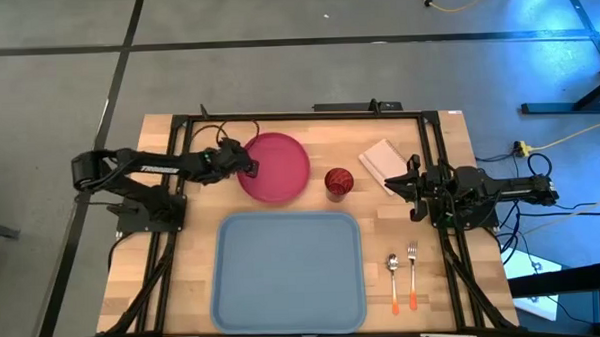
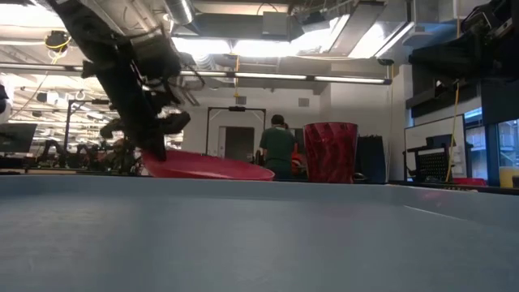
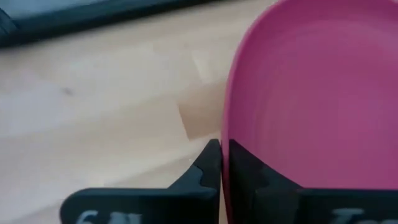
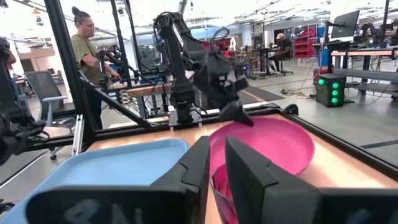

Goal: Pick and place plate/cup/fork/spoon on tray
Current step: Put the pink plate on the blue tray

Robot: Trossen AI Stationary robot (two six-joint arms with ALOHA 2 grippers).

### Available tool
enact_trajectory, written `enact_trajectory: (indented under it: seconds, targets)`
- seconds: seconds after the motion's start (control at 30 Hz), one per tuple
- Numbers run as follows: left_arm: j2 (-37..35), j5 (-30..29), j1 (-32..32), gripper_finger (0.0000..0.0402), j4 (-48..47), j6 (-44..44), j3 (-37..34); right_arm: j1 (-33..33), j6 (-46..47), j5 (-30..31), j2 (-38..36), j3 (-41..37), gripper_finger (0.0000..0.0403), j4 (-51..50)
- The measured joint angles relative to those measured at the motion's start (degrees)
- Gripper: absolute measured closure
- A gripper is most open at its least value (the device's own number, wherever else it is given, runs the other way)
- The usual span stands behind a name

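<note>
The pink-red plate (image 1: pixel 278 167) is at the table's far middle, and my left gripper (image 1: pixel 248 168) is shut on its left rim. The dark red cup (image 1: pixel 338 181) stands upright on the table right of the plate. The light blue tray (image 1: pixel 234 291) lies at the near middle. The spoon (image 1: pixel 393 270) and the fork (image 1: pixel 413 267) lie side by side right of the tray, orange handles toward the near edge. My right gripper (image 1: pixel 413 187) waits at the right, beyond the cup, its fingers (image 4: pixel 199 163) a narrow gap apart and empty. My left gripper pinches the plate's left rim (image 3: pixel 225 140) between its two fingers, one finger (image 3: pixel 249 177) inside the dish and one outside. The fingers come from the table's left, slanting down. In the low view the plate (image 2: pixel 211 167) sits tilted, its held side higher.
A white folded napkin (image 1: pixel 382 160) lies at the far right, near my right gripper. Dark frame rails (image 1: pixel 435 154) run along the table's sides and far edge. People stand in the room beyond the table.
</note>
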Motion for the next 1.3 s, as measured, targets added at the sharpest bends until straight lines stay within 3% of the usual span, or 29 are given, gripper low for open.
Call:
enact_trajectory:
  seconds: [0.2,0.37,0.67,0.83,1.07,1.3]
  targets:
    - [-10.0,-0.6,0.0,0.04,-2.8,5.0,-0.1,0.0,0.0,0.0,0.0,0.0,0.0346,-0.4]
    - [-17.7,3.5,-0.5,0.0401,-8.3,5.1,-0.1,0.0,0.0,0.0,0.0,0.0,0.0346,-0.6]
    - [-25.8,7.1,-5.6,0.0401,-9.8,4.5,-0.1,0.0,0.2,0.0,0.0,0.0,0.0346,-0.7]
    - [-25.2,12.8,-11.0,0.0401,-9.5,-0.8,-0.1,0.0,0.2,0.0,0.0,0.0,0.0346,-0.7]
    - [-16.2,14.1,-24.6,0.0399,-7.5,-14.0,-0.1,0.0,0.2,0.0,0.0,0.0,0.0346,-0.7]
    - [-5.0,13.1,-36.7,0.0396,10.8,-18.2,-0.1,0.0,0.1,0.0,0.0,0.0,0.0346,-0.8]
